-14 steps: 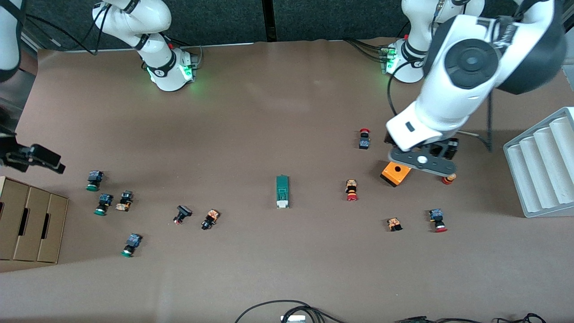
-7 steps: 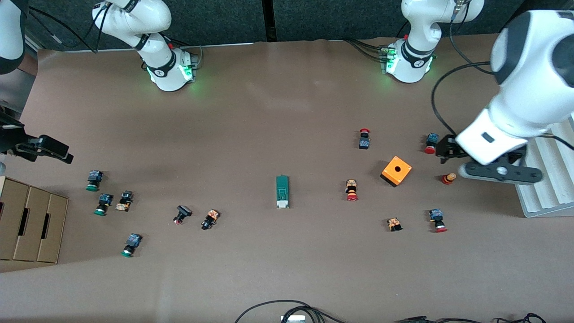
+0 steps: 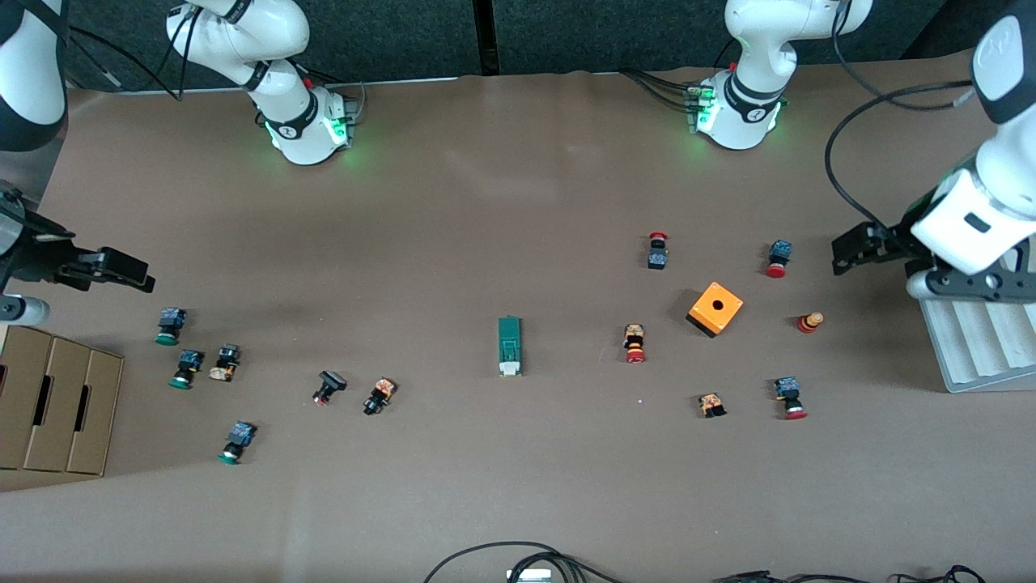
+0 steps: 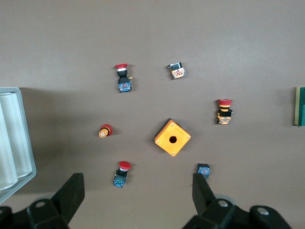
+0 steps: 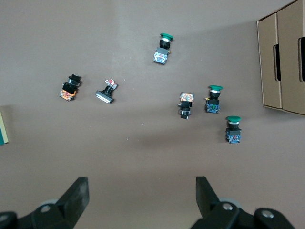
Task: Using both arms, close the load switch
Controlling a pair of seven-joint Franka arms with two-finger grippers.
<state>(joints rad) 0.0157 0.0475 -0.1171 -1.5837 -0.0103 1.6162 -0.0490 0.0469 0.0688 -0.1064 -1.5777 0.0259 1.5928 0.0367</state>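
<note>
While reading the table from the front view as a clock face, with twelve toward the robots' bases, found the load switch (image 3: 509, 346) lying flat at the dial's centre. Noted its long body running twelve to six, green toward twelve and the white tab at the six end. Saw nothing touching it, and neither arm close by.

Spotted the orange cube (image 3: 715, 308) at about three o'clock from the switch, well apart, with a red-capped push-button (image 3: 634, 343) lying between them. Placed two black push-buttons (image 3: 379, 395) at about eight o'clock.

Found the left gripper (image 3: 866, 247) out between two and three o'clock, hanging over bare table just beside the grey ribbed tray (image 3: 971, 324). Saw in the left wrist view its claw (image 4: 136, 195) spread wide and holding nothing.

Found the right gripper (image 3: 121, 271) out between nine and ten o'clock, over the table at the right arm's end, near a green-capped push-button (image 3: 168, 325) and the cardboard box (image 3: 57, 397). Confirmed in the right wrist view its claw (image 5: 140, 195) likewise wide apart and empty.
</note>
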